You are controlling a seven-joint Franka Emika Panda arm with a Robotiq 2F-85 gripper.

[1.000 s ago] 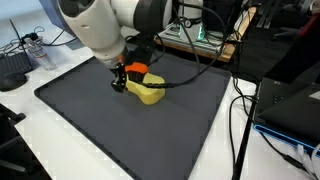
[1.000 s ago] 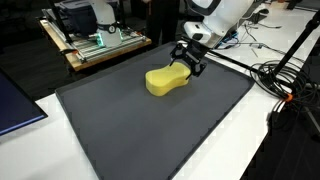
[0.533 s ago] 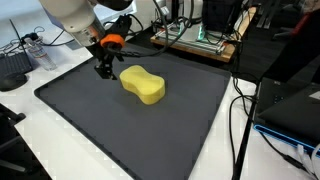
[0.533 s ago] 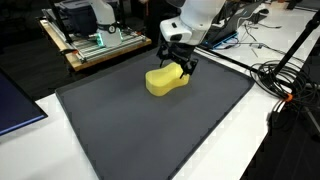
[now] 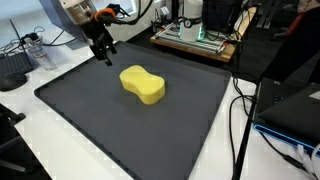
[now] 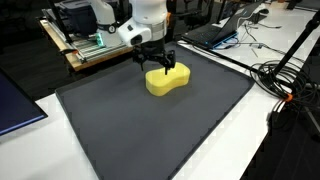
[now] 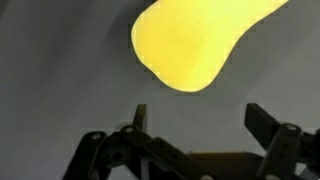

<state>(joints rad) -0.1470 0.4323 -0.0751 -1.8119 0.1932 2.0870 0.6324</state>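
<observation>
The black two-fingered tool [image 5: 103,50] hangs open and empty above the dark grey rubber mat [image 5: 120,135] that covers most of the white tabletop [image 6: 243,138]. Its fingers point down and grip nothing. The yellow peanut-shaped foam sponge [image 5: 143,84] lies flat on the mat, in its far half, with one rounded end toward the tool. In an exterior view the tool [image 6: 158,62] overlaps the sponge's [image 6: 167,80] far edge, yet it hangs clear of it. In the wrist view the sponge [image 7: 200,40] fills the upper part of the picture, and the two spread fingers [image 7: 262,125] stand below it, apart from it, with bare mat between them. Beyond the mat's far edge stands a wooden rack of electronics [image 5: 195,40]. Black and white cables [image 5: 240,115] run along the tabletop beside the mat.
</observation>
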